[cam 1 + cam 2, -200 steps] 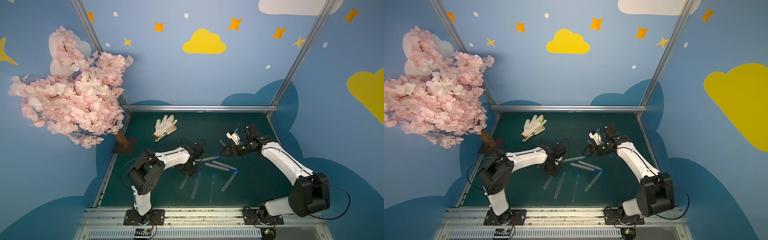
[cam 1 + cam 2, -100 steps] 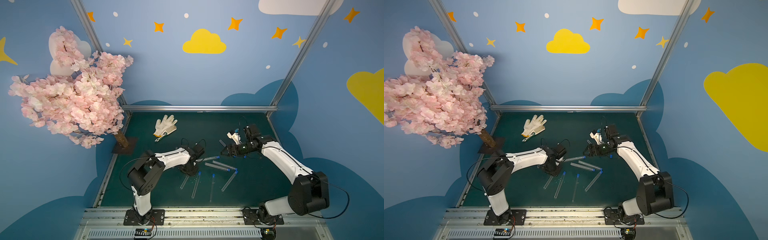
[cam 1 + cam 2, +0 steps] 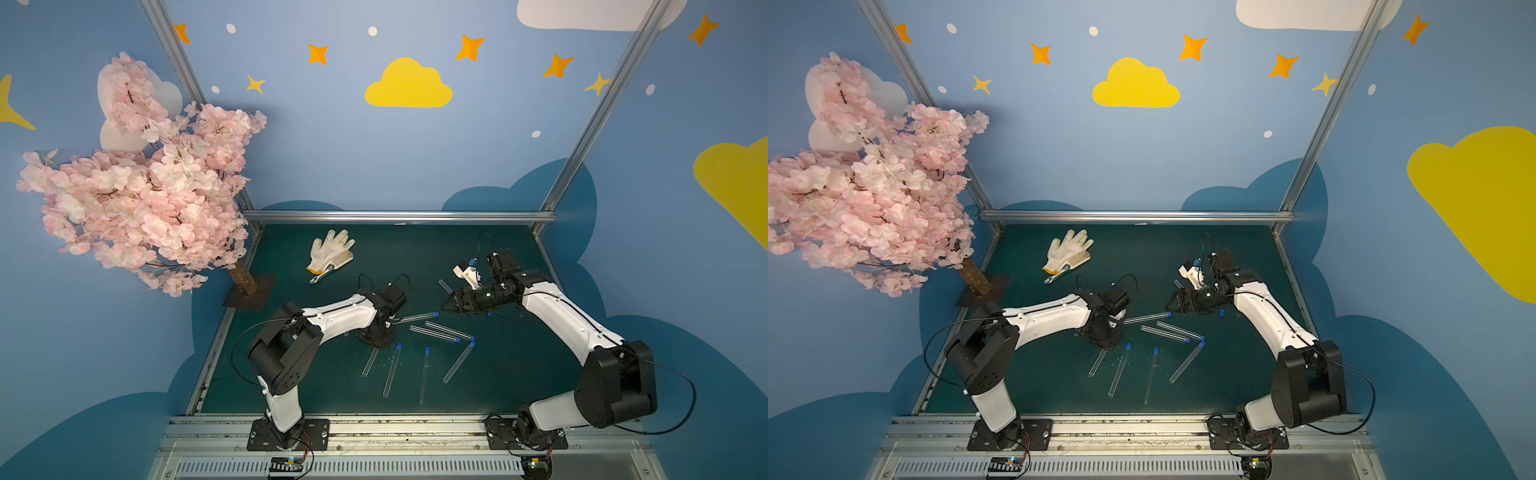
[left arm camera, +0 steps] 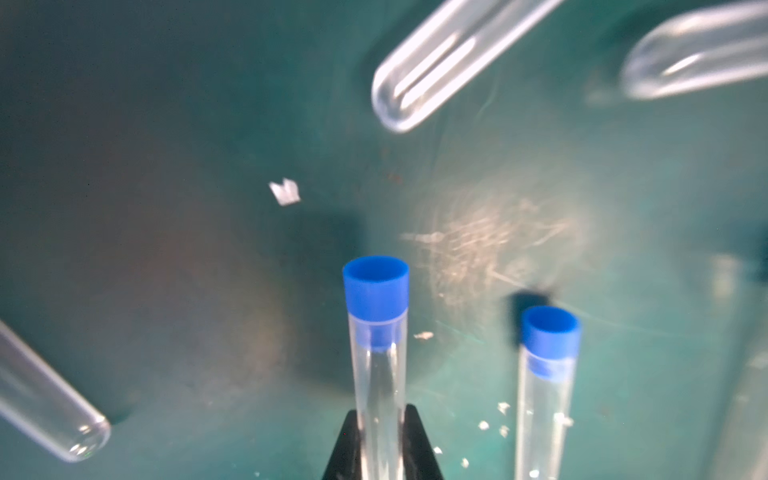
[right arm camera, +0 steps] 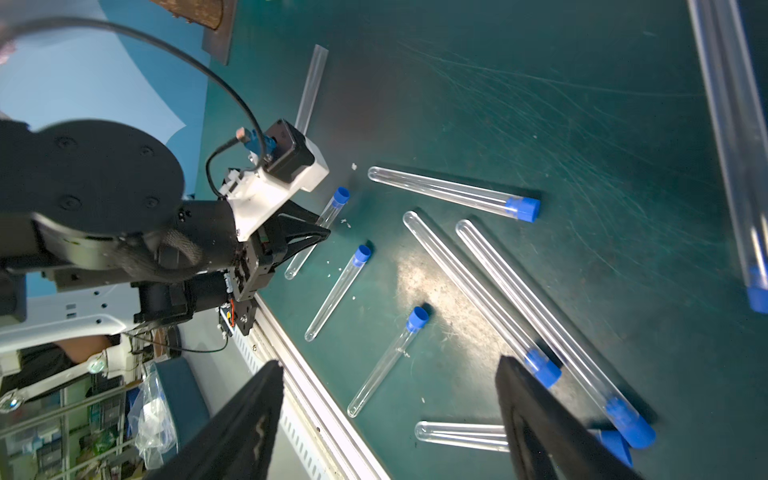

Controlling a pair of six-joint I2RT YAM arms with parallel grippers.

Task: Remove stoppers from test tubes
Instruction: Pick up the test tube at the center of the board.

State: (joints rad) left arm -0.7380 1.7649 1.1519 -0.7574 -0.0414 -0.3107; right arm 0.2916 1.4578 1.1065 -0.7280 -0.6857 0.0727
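Note:
Several clear test tubes with blue stoppers lie scattered on the green mat (image 3: 498, 374). My left gripper (image 4: 380, 440) is shut on one test tube (image 4: 377, 386), whose blue stopper (image 4: 375, 286) sticks out ahead of the black fingers. In the right wrist view that gripper (image 5: 322, 237) pinches the tube (image 5: 309, 249) near its middle. Both top views show the left gripper (image 3: 376, 338) (image 3: 1102, 338) low over the mat. My right gripper (image 3: 446, 307) (image 5: 388, 365) is open and holds nothing. It hovers by the stoppered end (image 3: 436, 314) of another tube (image 3: 415, 318).
A white glove (image 3: 330, 257) lies at the back of the mat. A pink blossom tree (image 3: 137, 187) stands on a dark base (image 3: 249, 291) at the left edge. A stoppered tube (image 3: 444, 286) and a loose blue stopper (image 3: 489, 314) lie by the right arm. Metal rails border the mat.
My left gripper has closed on the test tube beneath it. The right gripper has hardly moved, staying open.

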